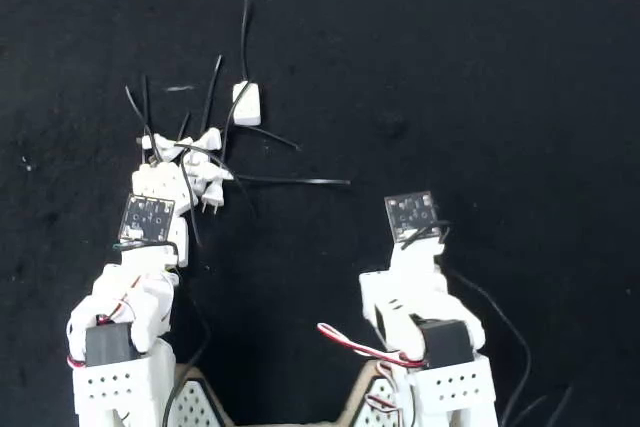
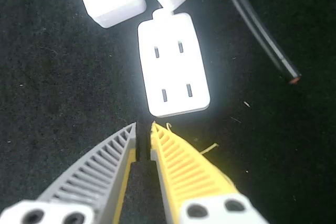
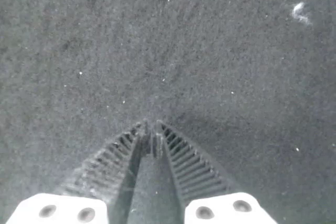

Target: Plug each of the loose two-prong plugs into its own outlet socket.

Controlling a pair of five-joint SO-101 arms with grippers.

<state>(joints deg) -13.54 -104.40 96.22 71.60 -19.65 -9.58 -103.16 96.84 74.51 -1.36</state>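
Just ahead of the slightly open, empty left gripper (image 2: 143, 128) lies an outlet block (image 2: 173, 64), a black cord (image 2: 260, 32) beside it; right gripper (image 3: 152, 127) clenched empty over cloth (image 3: 210, 51)

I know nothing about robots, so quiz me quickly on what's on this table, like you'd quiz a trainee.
1. True or false: the left arm's jaws are clamped on a plug.
2. What lies just ahead of the left arm's jaws? A) a white outlet block B) a spoon C) a cup
3. How many slots show on that block's face?
Key: 1 false, they are slightly open and empty; 2 A; 3 four.
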